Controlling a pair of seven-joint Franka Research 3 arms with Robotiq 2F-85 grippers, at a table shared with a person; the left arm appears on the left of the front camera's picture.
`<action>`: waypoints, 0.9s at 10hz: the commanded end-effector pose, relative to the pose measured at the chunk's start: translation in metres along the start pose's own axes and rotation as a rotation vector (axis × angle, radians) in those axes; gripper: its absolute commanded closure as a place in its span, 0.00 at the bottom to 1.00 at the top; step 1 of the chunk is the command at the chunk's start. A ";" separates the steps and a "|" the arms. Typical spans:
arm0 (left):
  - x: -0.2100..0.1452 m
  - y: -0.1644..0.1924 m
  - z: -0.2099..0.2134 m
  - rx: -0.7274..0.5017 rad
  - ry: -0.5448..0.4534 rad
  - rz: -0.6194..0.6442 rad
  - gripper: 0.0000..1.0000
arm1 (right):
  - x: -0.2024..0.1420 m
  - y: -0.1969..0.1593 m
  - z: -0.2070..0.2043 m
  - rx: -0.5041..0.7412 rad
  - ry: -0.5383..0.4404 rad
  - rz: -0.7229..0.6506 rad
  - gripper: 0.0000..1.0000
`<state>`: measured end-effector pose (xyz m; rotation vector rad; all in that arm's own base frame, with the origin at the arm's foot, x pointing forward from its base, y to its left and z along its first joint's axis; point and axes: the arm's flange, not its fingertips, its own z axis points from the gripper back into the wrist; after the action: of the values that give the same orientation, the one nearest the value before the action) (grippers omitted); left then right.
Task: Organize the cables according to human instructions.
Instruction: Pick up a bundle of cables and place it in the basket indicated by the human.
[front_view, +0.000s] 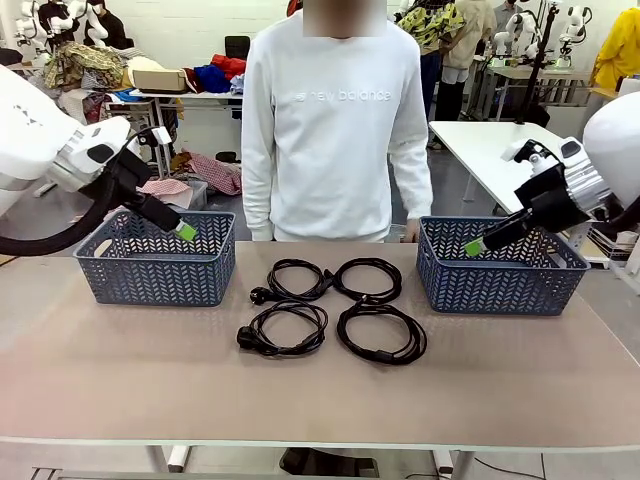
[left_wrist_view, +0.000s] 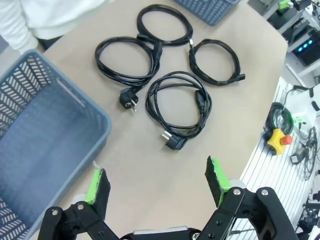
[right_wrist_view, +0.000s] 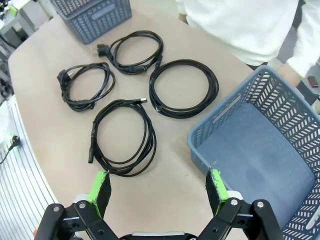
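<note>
Closest to me on the wrist cams: L gripper (left_wrist_view: 156, 180) has its jaws spread wide, green pads (left_wrist_view: 98, 184) well apart and gripping nothing, w/ tan table (front_view: 120, 390) under them. R gripper (right_wrist_view: 159, 184) is the same, jaws wide and holding nothing, w/ a basket corner showing btwn its fingers. On the front cam, mid-table, I see the four cables in a two-by-two cluster, all lying flat on the tabletop btwn the baskets, none in a basket. Near row first: near-L cable (front_view: 285, 328) is a coiled loop w/ its plug poking out to the L, and near-R cable (front_view: 382, 333) sits just beside it, a thin gap btwn them. Behind those, far-L cable (front_view: 295, 279) also has its plug out to the L, and far-R cable (front_view: 368, 278) touches it where the two loops meet. L basket (front_view: 155, 270), blue-grey plastic w/ slotted walls, stands L of the cluster and a bit farther back; the L gripper's tip hangs over it, on the side toward the cables. R basket (front_view: 500, 275), same type, stands R of the cluster, w/ the R gripper's tip over its inner end. At the far edge a person (front_view: 335, 130) in a white sweatshirt stands centred, arms down, one hand (front_view: 411, 232) just by the R basket's far inner corner. Beyond are more tables w/ heaps of clothes.
</note>
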<state>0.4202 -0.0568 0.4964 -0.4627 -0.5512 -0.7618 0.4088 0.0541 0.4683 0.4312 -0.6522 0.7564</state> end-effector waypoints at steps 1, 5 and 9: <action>-0.002 0.000 0.000 -0.021 -0.018 -0.004 0.00 | 0.001 -0.002 -0.001 0.014 -0.020 -0.001 0.00; -0.002 0.000 0.000 -0.021 -0.018 -0.004 0.00 | 0.001 -0.002 -0.001 0.014 -0.020 -0.001 0.00; -0.002 0.000 0.000 -0.021 -0.018 -0.004 0.00 | 0.001 -0.002 -0.001 0.014 -0.020 -0.001 0.00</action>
<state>0.4197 -0.0578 0.4968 -0.4664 -0.5521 -0.7563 0.4075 0.0547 0.4696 0.4344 -0.6520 0.7430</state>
